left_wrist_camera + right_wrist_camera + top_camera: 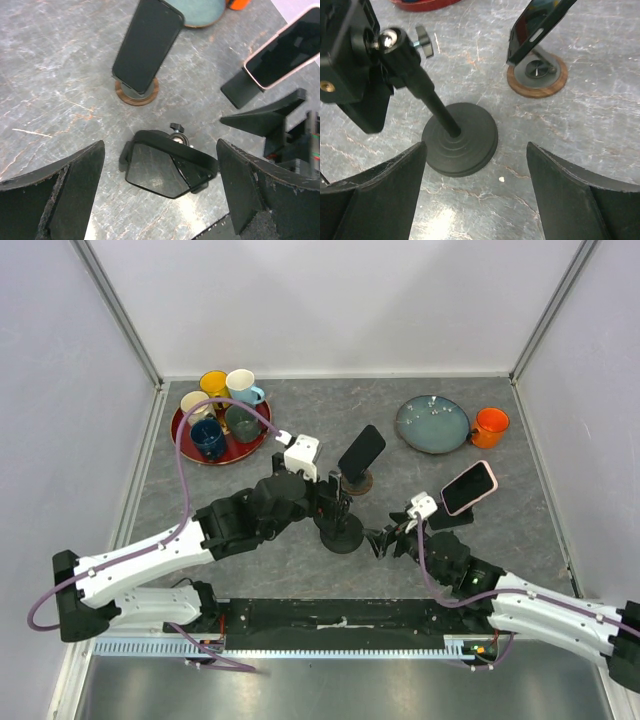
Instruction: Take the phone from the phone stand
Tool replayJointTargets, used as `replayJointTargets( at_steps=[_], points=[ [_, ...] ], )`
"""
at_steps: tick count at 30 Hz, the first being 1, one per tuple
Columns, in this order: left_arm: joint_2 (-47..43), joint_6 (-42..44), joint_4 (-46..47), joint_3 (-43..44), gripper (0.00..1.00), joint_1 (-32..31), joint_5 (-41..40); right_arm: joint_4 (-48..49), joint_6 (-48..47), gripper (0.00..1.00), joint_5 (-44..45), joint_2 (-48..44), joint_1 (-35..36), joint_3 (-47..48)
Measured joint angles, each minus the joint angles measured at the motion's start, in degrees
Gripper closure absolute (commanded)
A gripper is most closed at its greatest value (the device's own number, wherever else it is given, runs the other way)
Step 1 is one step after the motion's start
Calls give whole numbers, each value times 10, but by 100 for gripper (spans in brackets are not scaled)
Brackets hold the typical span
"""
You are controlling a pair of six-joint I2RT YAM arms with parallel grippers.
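A black phone leans on a small stand with a round wooden base. To its right, a pink-cased phone rests on a black wedge stand. In front of the black phone stands a black pole stand with a round base and a clamp head. My left gripper hangs open just above that clamp head. My right gripper is open, low beside the round base, touching nothing.
A red tray with several mugs sits at the back left. A teal plate and an orange mug are at the back right. White walls enclose the table on three sides.
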Motion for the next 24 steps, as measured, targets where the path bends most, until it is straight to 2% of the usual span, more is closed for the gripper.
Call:
replayJointTargets(
  at_steps=[8, 17, 24],
  points=[
    [8, 24, 23, 1, 1, 2, 58, 149, -37, 19, -76, 147, 0, -24],
    [22, 33, 24, 1, 1, 3, 58, 377, -43, 26, -97, 355, 0, -22],
    [23, 40, 32, 0, 1, 12, 57, 484, -42, 28, -107, 454, 0, -10]
  ],
)
